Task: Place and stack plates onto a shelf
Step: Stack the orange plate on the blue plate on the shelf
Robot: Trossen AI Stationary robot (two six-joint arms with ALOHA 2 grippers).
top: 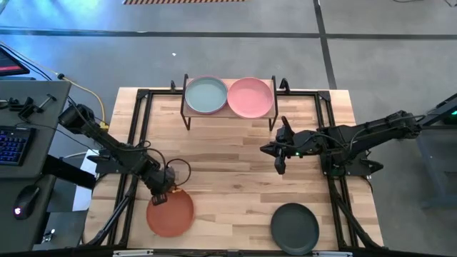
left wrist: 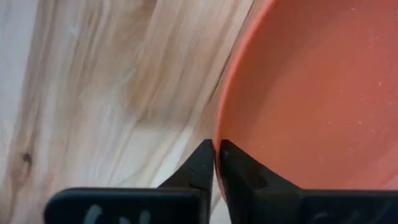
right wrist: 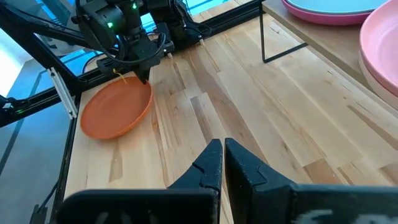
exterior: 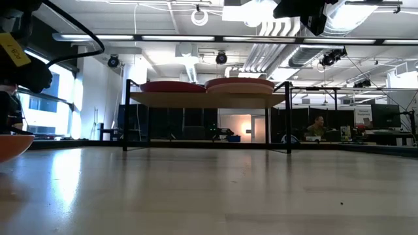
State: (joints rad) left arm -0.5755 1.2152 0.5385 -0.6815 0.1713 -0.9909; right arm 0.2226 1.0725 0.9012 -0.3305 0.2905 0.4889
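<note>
An orange plate (top: 170, 213) (right wrist: 115, 111) lies near the table's near-left corner, and my left gripper (top: 163, 191) (left wrist: 216, 163) is shut on its far rim. A black plate (top: 294, 226) rests flat near the near edge on the right. The shelf (top: 228, 117) (exterior: 202, 99) stands at the far edge on thin black legs. It carries a pale teal plate (top: 206, 95) on the left and a light pink plate (top: 250, 97) on the right. In the low view a magenta plate (exterior: 171, 86) shows under the teal one. My right gripper (top: 280, 165) (right wrist: 222, 163) hangs shut above the table's middle. My left gripper pinches the orange plate's far rim (left wrist: 217, 144) between its two fingers, one finger inside the plate and one outside. The fingers come from above and from the far-left, slanting down. In the right wrist view the held side looks slightly raised, and the opposite edge (right wrist: 93, 127) stays on the table.
Black rails (top: 136, 143) run along the table's left and right sides and its far edge. Bare wood lies between the shelf and the two near plates. A desk with a keyboard (top: 14, 143) stands left of the table. A person (exterior: 317, 127) sits far back in the room.
</note>
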